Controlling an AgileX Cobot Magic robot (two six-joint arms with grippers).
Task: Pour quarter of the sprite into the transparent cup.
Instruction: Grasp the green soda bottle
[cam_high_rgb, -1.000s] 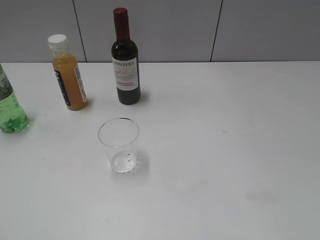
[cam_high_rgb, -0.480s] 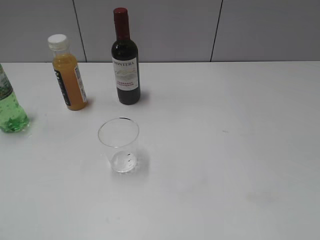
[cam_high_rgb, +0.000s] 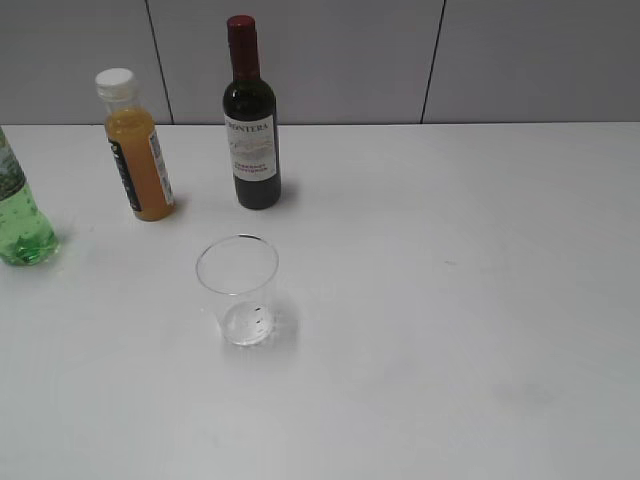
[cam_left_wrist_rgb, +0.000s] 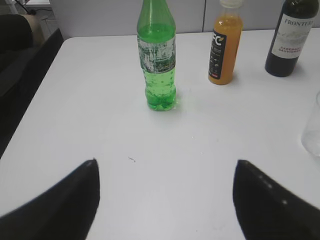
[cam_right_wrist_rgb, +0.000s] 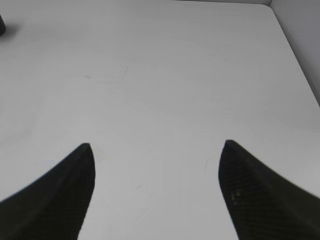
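The sprite (cam_high_rgb: 20, 215), a green see-through bottle, stands upright at the far left edge of the exterior view, cut off by the frame. In the left wrist view it (cam_left_wrist_rgb: 157, 55) stands well ahead of my open, empty left gripper (cam_left_wrist_rgb: 165, 165). The transparent cup (cam_high_rgb: 240, 290) stands upright and empty near the middle of the table; its edge shows at the right of the left wrist view (cam_left_wrist_rgb: 313, 127). My right gripper (cam_right_wrist_rgb: 156, 146) is open and empty over bare table. Neither gripper shows in the exterior view.
An orange juice bottle (cam_high_rgb: 135, 145) with a white cap and a dark wine bottle (cam_high_rgb: 250, 120) stand at the back, behind the cup. They also show in the left wrist view, the juice (cam_left_wrist_rgb: 224, 42) and the wine (cam_left_wrist_rgb: 292, 37). The white table (cam_high_rgb: 450, 300) ends at a grey wall.
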